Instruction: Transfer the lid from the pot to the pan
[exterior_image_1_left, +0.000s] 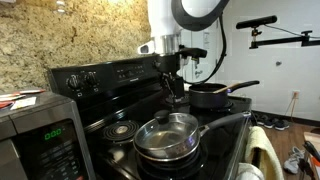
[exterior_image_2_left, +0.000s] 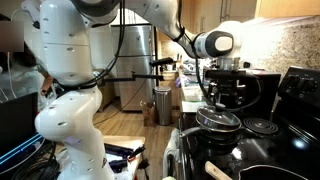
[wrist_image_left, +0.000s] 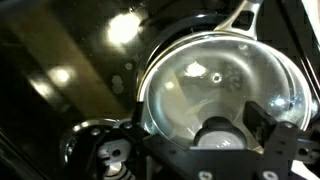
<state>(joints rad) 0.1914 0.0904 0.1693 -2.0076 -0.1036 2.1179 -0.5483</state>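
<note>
The glass lid (exterior_image_1_left: 166, 131) with its metal rim sits on the wide pan (exterior_image_1_left: 150, 152) at the front of the stove. The pan's long dark handle points right. The dark pot (exterior_image_1_left: 209, 96) stands uncovered on a burner behind and to the right. My gripper (exterior_image_1_left: 175, 92) hangs open a little above the lid, touching nothing. In the wrist view the lid (wrist_image_left: 200, 80) fills much of the right half of the frame and its dark knob (wrist_image_left: 220, 134) lies between my open fingers (wrist_image_left: 215, 128). In an exterior view the gripper (exterior_image_2_left: 222, 92) hovers over the lid (exterior_image_2_left: 218, 120).
The black stove top (exterior_image_1_left: 110, 125) has a raised control panel (exterior_image_1_left: 100, 75) along the back and a granite backsplash behind it. A microwave (exterior_image_1_left: 35, 130) stands at the front left. A light cloth (exterior_image_1_left: 258, 150) hangs at the stove's right edge.
</note>
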